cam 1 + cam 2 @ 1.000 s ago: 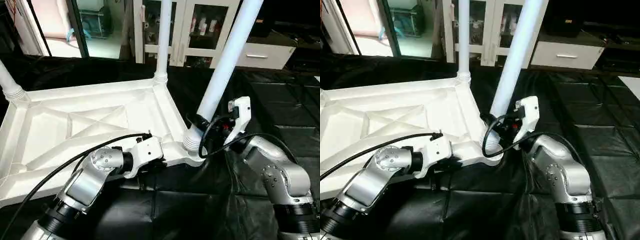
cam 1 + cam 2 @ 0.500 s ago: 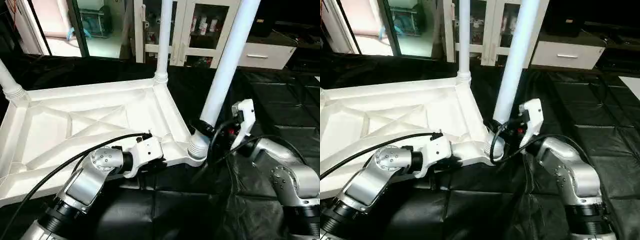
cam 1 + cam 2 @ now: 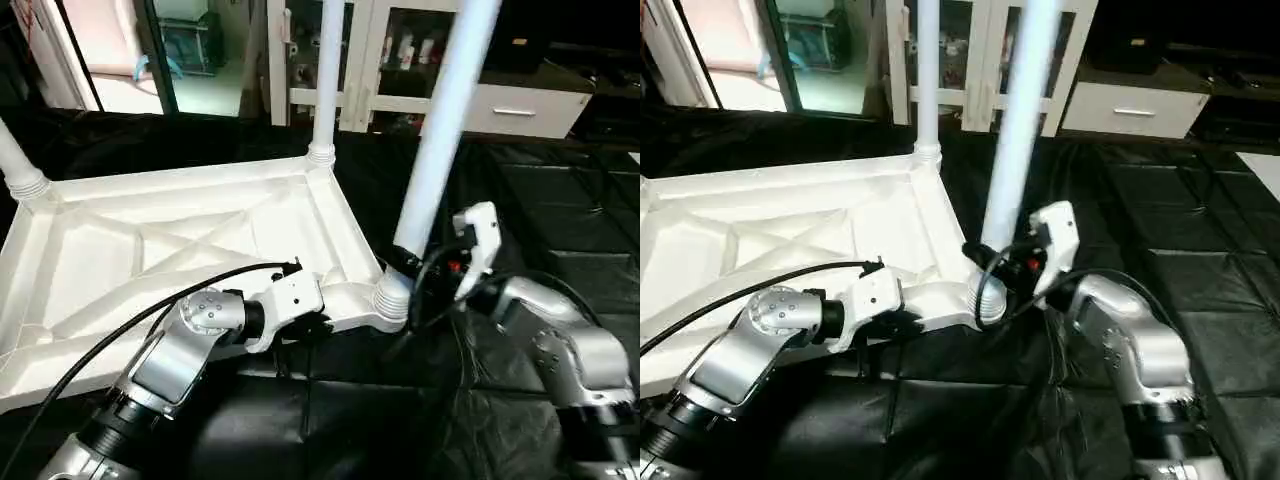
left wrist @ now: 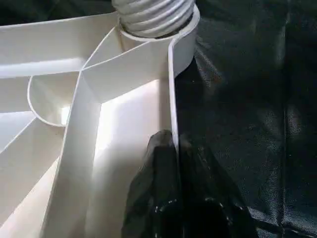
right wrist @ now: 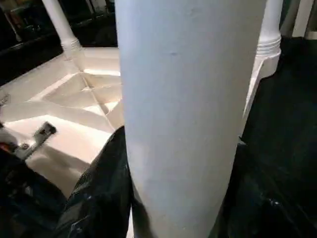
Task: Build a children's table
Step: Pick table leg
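The children's table top [image 3: 150,240] lies upside down on the black-sheeted work table, X-ribs facing up. Legs stand in its far-left corner [image 3: 20,170] and far-right corner [image 3: 325,80]. A third leg [image 3: 440,130] rises almost upright from the near-right corner socket [image 3: 390,300]. My right gripper [image 3: 405,262] is shut on this leg just above its ribbed end; in the right wrist view the tube [image 5: 188,99] fills the space between the black fingers [image 5: 99,198]. My left gripper [image 4: 173,144] is shut on the top's near rim [image 4: 171,89], close to that socket.
White cabinets with glass doors [image 3: 400,60] and a drawer unit [image 3: 520,105] stand behind the work table. A doorway [image 3: 110,50] opens at the back left. Black cables [image 3: 100,340] run along both forearms. The black sheet [image 3: 560,200] stretches to the right.
The near-right leg has swung from leaning right to nearly upright in its socket, with my right gripper moving along with it. The left gripper kept its hold on the rim.
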